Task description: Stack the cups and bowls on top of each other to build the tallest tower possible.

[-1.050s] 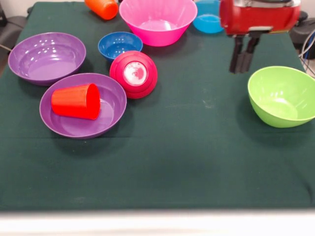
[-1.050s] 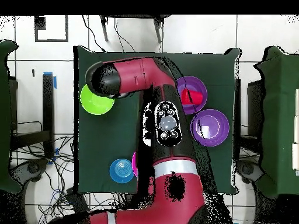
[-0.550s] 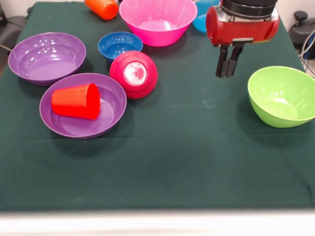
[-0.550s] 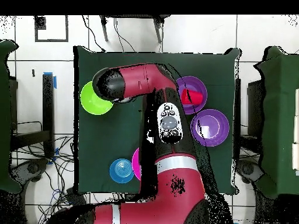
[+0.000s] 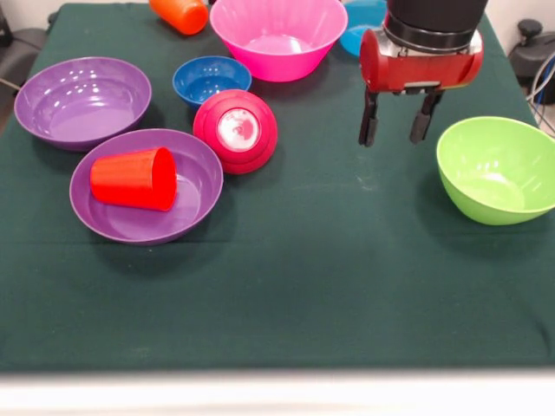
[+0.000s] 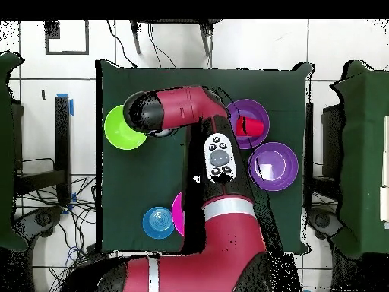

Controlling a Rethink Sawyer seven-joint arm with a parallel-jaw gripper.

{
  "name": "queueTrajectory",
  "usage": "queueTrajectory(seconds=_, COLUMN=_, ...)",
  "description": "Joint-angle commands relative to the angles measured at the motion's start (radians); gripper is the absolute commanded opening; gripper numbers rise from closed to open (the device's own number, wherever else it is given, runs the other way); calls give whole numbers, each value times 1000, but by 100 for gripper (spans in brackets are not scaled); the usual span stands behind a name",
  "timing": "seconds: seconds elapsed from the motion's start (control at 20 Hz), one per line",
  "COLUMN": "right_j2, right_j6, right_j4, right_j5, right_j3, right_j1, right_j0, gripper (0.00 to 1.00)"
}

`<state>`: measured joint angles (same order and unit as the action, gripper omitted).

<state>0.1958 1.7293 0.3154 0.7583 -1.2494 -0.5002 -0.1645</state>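
My gripper (image 5: 395,128) hangs open and empty above the cloth, just left of the lime green bowl (image 5: 499,169). A red cup (image 5: 134,178) lies on its side in the nearer purple bowl (image 5: 198,186). The second purple bowl (image 5: 82,100) sits behind it, empty. A crimson bowl (image 5: 236,130) rests tipped over beside a small dark blue bowl (image 5: 211,80). At the far edge are the pink bowl (image 5: 277,35), an orange cup (image 5: 179,13) on its side, and a light blue bowl (image 5: 357,26) partly behind my wrist. No tower shows. The overhead view hides the gripper under the arm (image 6: 190,106).
The dark green cloth (image 5: 329,286) covers the table, with its front edge near the bottom of the front view. In the overhead view the lime green bowl (image 6: 120,131), a purple bowl (image 6: 275,167) and the light blue bowl (image 6: 157,222) show around the arm.
The gripper has moved left and slightly lower in the front view, away from the green bowl's far side. Its fingers, shut before, have spread open.
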Motion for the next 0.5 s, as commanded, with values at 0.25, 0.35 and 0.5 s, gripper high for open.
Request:
queueTrajectory(seconds=0.25, right_j2=54, right_j6=4, right_j4=-2, right_j5=41, right_j3=2, right_j1=83, right_j0=10, gripper=100)
queueTrajectory(seconds=0.35, right_j2=59, right_j6=6, right_j4=-9, right_j5=38, right_j3=-1, right_j1=85, right_j0=9, gripper=100)
queueTrajectory(seconds=0.5, right_j2=73, right_j6=-9, right_j4=-20, right_j5=54, right_j3=-7, right_j1=85, right_j0=4, gripper=100)
